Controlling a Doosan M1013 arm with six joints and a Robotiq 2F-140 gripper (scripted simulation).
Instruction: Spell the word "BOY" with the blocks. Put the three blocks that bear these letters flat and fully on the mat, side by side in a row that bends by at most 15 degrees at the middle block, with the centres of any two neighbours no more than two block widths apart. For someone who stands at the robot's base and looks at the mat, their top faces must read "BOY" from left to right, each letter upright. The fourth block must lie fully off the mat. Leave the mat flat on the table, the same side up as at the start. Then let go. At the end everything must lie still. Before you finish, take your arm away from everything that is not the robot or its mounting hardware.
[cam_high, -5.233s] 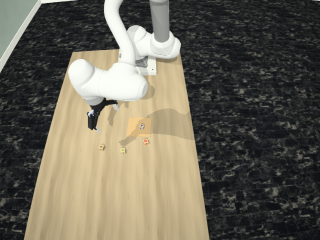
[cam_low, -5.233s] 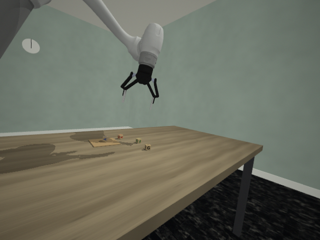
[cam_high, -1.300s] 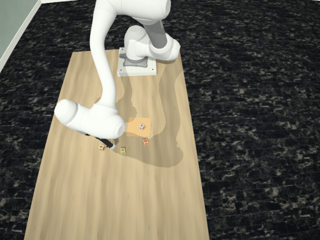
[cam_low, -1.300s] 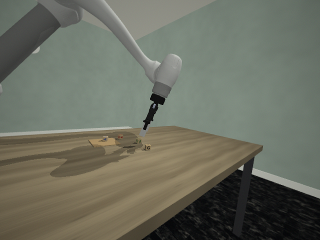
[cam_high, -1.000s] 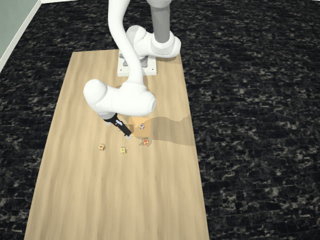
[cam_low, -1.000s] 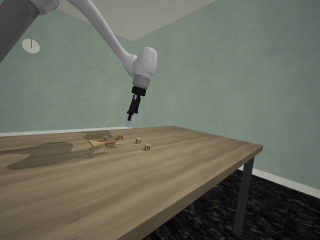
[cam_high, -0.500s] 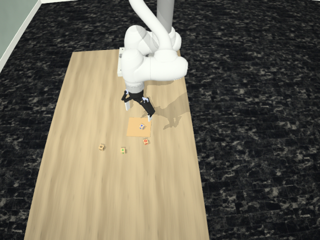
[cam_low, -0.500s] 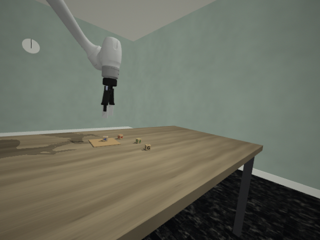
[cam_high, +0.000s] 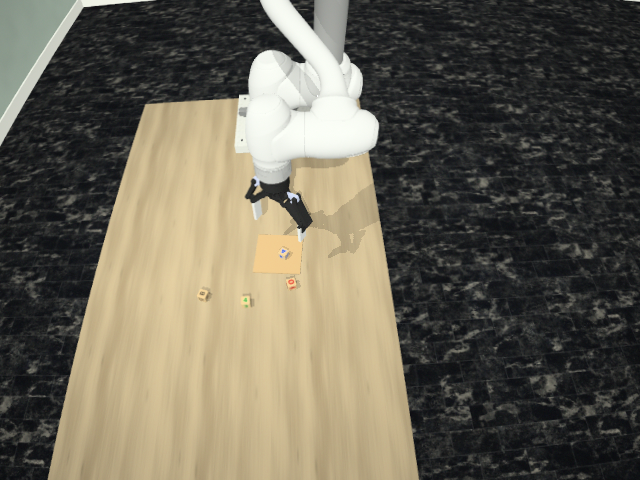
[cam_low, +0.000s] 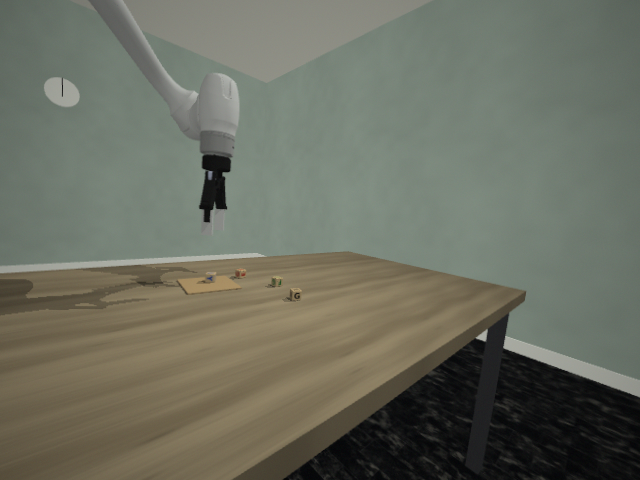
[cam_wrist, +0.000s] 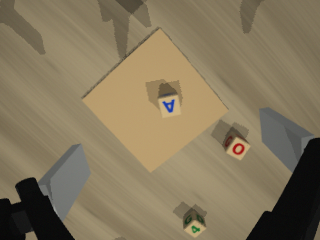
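Note:
A tan square mat (cam_high: 266, 259) (cam_low: 199, 286) (cam_wrist: 123, 114) lies on the wooden table (cam_high: 155, 361). On it stands a block with a blue letter that looks like A (cam_high: 283, 252) (cam_low: 210, 276) (cam_wrist: 170, 106). A block with a red O (cam_high: 291, 282) (cam_low: 240, 272) (cam_wrist: 238, 148) lies just off the mat's edge. A block with a green letter (cam_high: 246, 300) (cam_low: 276, 281) (cam_wrist: 195, 227) and a brown-lettered block (cam_high: 203, 294) (cam_low: 295, 293) lie further off on the table. My gripper (cam_high: 279, 226) (cam_low: 212, 227) (cam_wrist: 171, 143) is open and empty, high above the mat.
The arm's white base plate (cam_high: 240, 129) stands at the far end of the table. The table's right edge (cam_high: 385, 268) runs a little beyond the mat. The arm's shadow (cam_high: 346, 222) falls beside the mat.

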